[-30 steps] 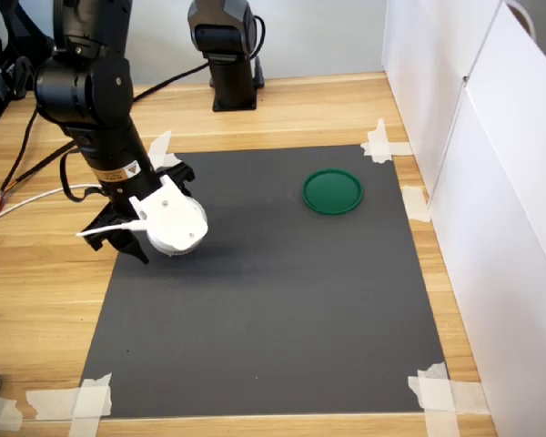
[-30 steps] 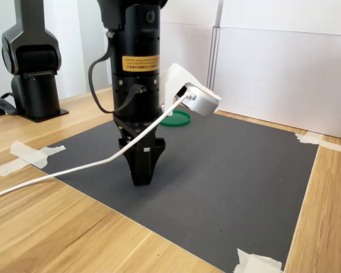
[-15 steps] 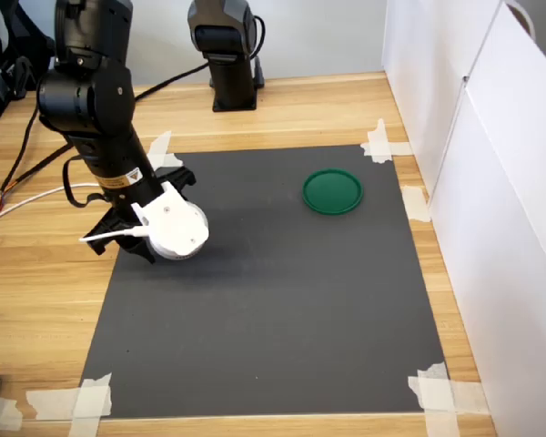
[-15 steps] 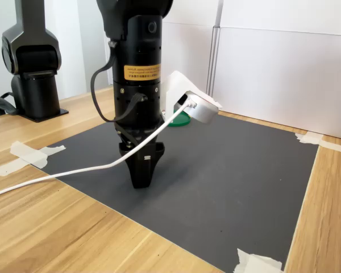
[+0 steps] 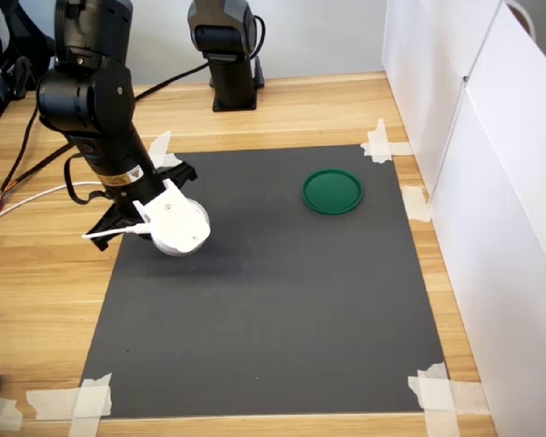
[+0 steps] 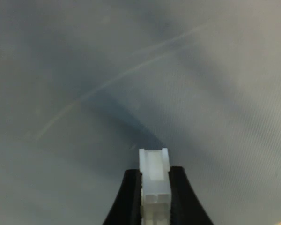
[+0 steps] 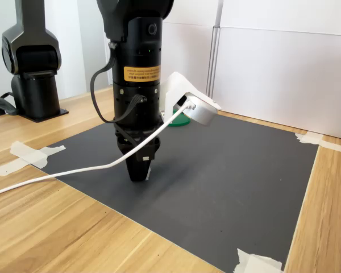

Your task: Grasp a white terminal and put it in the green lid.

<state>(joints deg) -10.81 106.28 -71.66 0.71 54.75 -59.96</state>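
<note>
In the wrist view a tiny white terminal (image 6: pixel 154 178) sits pinched between the two black fingers (image 6: pixel 128 199) of my gripper (image 6: pixel 154 204), just above the dark mat. In the second exterior view the gripper (image 7: pixel 138 173) points straight down at the mat's near-left part, its jaws drawn together, with a speck of white at the tip. In the first exterior view the white wrist camera (image 5: pixel 177 226) hides the fingertips. The green lid (image 5: pixel 332 191) lies flat on the mat's far right, well away from the gripper; the second exterior view shows only an edge of the lid (image 7: pixel 182 120) behind the camera mount.
A black mat (image 5: pixel 282 300) is taped to the wooden table with white tape pieces (image 5: pixel 82 401). White panels (image 5: pixel 491 182) wall off the first exterior view's right. A second black arm base (image 5: pixel 226 55) stands at the back. A white cable (image 7: pixel 57 176) trails from the wrist camera.
The fingers, spread apart on the mat a second ago, have drawn together on the white terminal. The arm has stayed over the same spot.
</note>
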